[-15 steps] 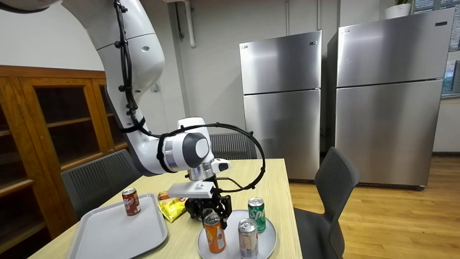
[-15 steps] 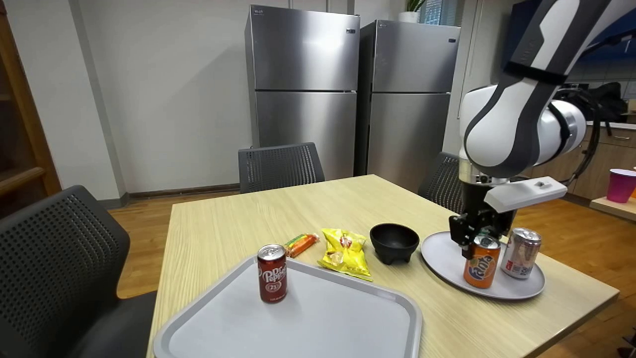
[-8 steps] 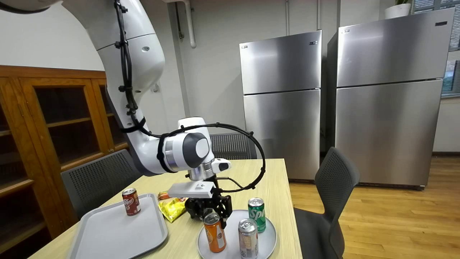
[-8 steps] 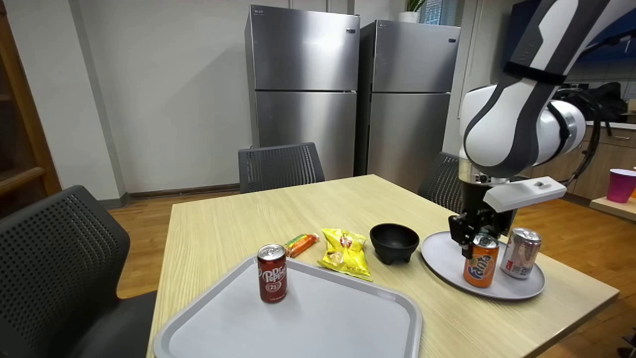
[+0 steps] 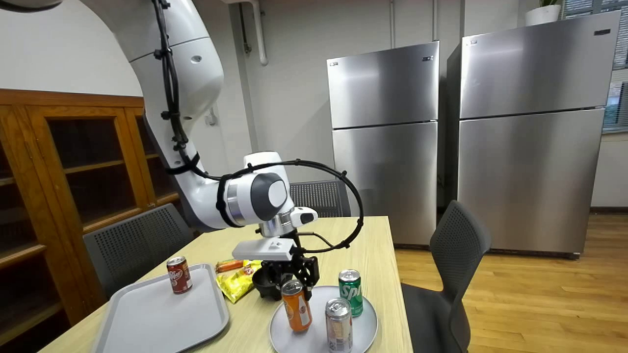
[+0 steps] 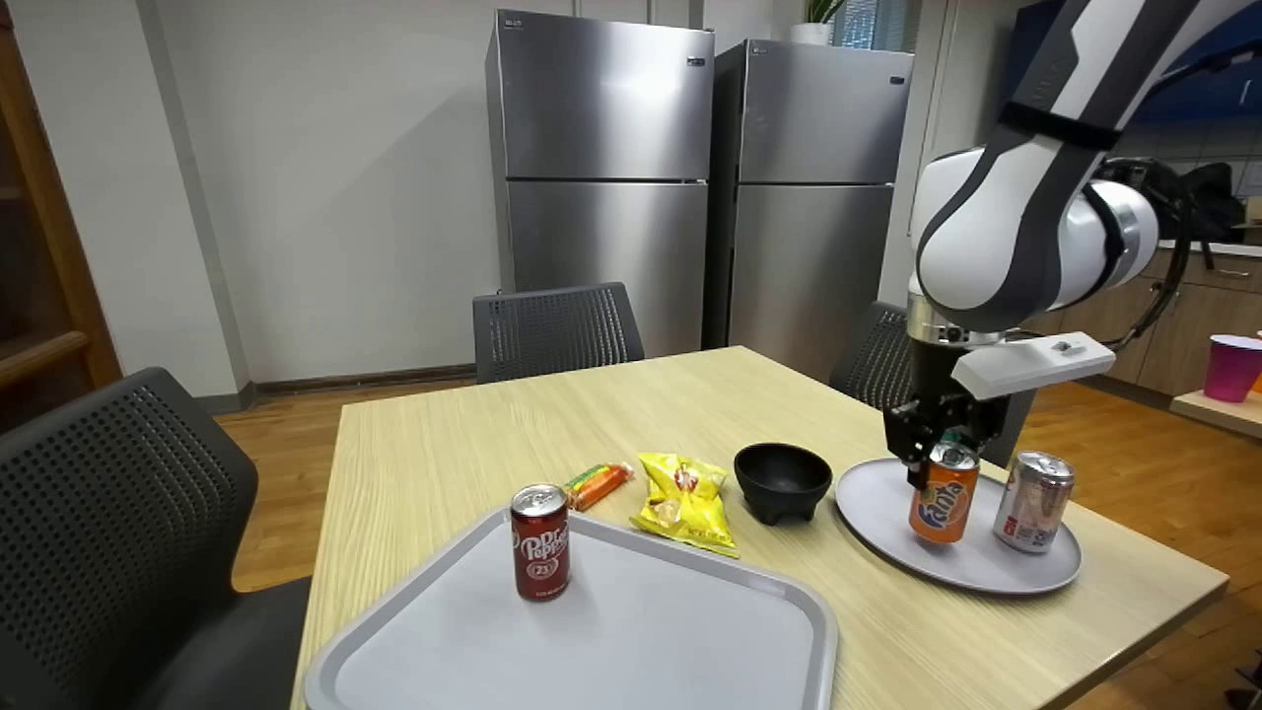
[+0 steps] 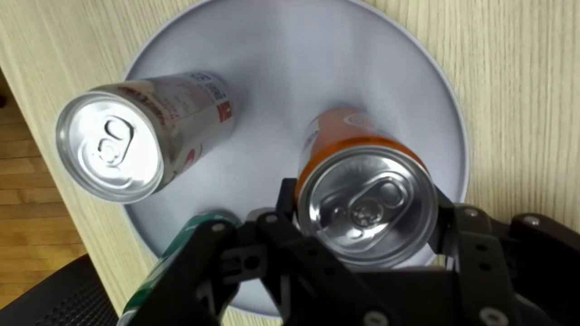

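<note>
Orange Fanta can (image 6: 944,501) and gripper (image 7: 365,207) raised slightly since earlier frame, fingers pinching can's sides near top. Can slightly tilted, over round gray plate (image 7: 281,54); contact with plate unclear. Silvery can (image 6: 1033,503), green Sprite can (image 5: 351,293) upright on plate. Black bowl (image 6: 781,473) beside plate on table (image 6: 532,424).

Table (image 6: 552,424) — tray (image 6: 631,641), yellow bag (image 6: 684,501), orange packet (image 6: 598,484), bowl (image 6: 783,485), plate (image 6: 880,505).
</note>
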Robot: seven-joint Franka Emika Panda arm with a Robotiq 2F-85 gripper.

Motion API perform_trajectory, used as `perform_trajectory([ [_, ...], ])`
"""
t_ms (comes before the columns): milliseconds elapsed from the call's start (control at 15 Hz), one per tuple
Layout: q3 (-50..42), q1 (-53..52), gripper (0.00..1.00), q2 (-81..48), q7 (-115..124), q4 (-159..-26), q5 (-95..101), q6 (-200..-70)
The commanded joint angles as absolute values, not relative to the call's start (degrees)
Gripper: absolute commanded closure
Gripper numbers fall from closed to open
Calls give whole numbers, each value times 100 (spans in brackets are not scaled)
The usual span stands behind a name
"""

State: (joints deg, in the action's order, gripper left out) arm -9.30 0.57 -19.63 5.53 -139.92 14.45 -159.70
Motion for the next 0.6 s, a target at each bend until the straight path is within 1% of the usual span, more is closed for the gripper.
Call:
perform_trajectory([
  [0,-804,97,61,-1476,368,-14049,1204,-15798],
  [533,-364,23,61,-886,275,-14072,762,-15570],
])
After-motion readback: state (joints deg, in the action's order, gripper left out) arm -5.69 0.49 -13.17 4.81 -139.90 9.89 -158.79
